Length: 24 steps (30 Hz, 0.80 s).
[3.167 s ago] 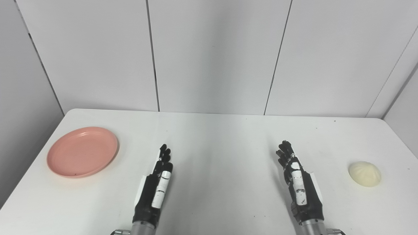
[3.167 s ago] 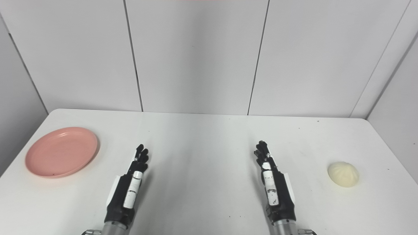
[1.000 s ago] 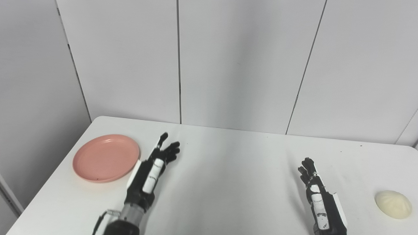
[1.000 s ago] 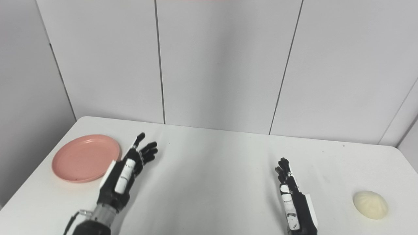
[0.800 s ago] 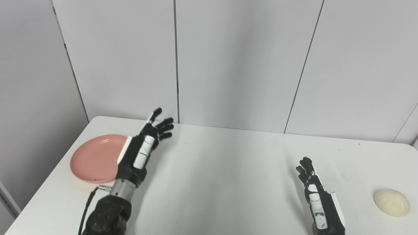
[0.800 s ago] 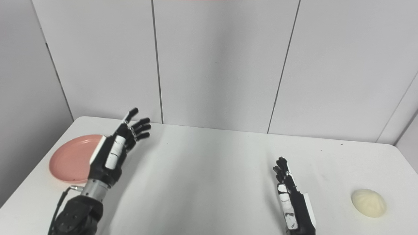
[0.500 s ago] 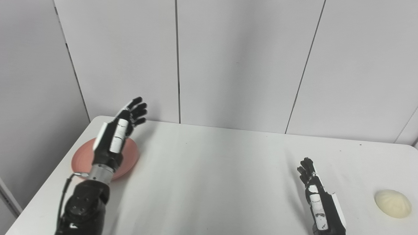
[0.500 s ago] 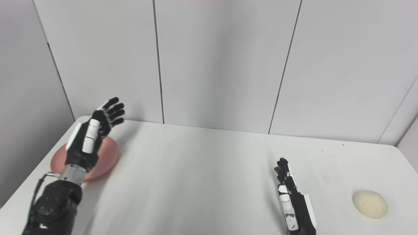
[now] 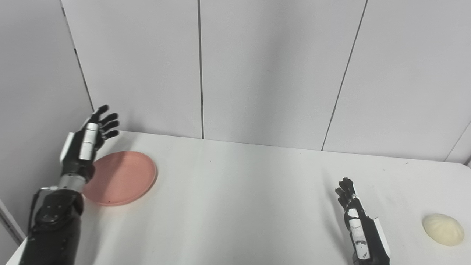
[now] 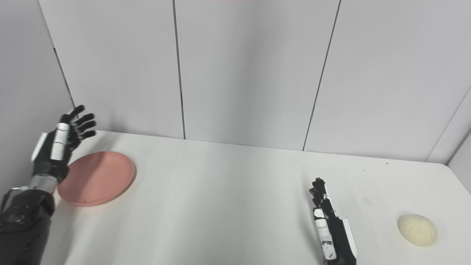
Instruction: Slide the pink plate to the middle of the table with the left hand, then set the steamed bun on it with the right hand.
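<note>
At the far left edge of the white surface, my left hand hangs raised in the air beyond the outer rim of the pink plate, fingers spread and holding nothing. I read that placement as deliberate: with the hand on the plate's outer side, a sweep inward would push the plate toward the middle instead of off the edge. No contact is visible between hand and plate; the hand appears clear above the rim, though its exact height over the surface is hard to judge from either eye view. The plate lies flat and bare near the left corner, well apart from the centre where it is meant to end up. Over on the other side, my right hand waits low near the front edge, fingers extended together and gripping nothing, palm turned edge-on. The steamed bun sits alone on the surface to the right of that hand, near but not touching it, and far across from the plate. By my reckoning the task has barely begun: the plate has yet to be slid, and the bun's turn comes only once the plate is centred.
</note>
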Motion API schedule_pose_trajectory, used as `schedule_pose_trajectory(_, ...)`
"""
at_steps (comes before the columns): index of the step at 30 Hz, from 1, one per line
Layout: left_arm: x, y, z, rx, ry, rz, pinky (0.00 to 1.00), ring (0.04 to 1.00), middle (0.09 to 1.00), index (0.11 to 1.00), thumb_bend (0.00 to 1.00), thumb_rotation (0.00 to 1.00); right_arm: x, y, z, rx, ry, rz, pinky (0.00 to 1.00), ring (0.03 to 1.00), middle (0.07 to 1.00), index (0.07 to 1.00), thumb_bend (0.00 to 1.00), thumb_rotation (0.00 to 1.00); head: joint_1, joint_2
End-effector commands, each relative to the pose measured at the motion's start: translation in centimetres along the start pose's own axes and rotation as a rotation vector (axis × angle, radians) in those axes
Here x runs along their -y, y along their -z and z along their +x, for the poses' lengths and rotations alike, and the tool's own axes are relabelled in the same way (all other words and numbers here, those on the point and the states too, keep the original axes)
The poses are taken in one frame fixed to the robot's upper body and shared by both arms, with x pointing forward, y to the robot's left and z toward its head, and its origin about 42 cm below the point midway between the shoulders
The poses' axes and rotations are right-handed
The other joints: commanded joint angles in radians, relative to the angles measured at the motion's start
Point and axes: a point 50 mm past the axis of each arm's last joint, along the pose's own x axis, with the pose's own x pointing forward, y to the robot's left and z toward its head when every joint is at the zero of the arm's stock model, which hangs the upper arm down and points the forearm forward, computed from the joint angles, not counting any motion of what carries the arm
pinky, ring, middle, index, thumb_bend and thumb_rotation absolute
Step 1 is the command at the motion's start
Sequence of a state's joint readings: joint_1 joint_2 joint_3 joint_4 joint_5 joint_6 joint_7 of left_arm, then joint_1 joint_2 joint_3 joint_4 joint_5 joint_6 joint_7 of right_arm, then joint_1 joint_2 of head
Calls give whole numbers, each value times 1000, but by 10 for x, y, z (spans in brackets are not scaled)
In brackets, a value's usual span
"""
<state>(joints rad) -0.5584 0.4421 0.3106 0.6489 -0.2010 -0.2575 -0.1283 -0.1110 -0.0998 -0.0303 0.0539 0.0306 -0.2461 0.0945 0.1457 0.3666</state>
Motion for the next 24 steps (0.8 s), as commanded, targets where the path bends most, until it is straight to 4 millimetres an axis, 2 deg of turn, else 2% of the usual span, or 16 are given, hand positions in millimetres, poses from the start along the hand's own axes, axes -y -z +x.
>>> schedule_pose_trajectory(1,-16,-32,28,145,-18,9,747,797,811,872,838,929,-9,28,-27,-125,12,35,997,957,969,980,589,1000,1,-1)
schedule_pose_trajectory(6,-37,-20,34,121,-74,27,775,811,818,873,818,945,-10,30,-25,-128,18,42,1000,956,966,976,568,1000,-3,-3)
schedule_pose_trajectory(12,-55,-3,33,29,-132,27,746,788,819,866,805,944,-11,29,-25,-133,16,38,1000,953,962,975,550,1000,-5,-1)
schedule_pose_trajectory(20,-56,15,26,-42,-171,-22,705,774,791,842,785,901,-12,28,-25,-131,12,38,994,944,957,969,569,1000,-11,2)
schedule_pose_trajectory(24,-52,22,23,-65,-156,-26,738,795,799,847,792,901,-12,27,-25,-137,10,34,1000,960,971,983,543,1000,-10,6)
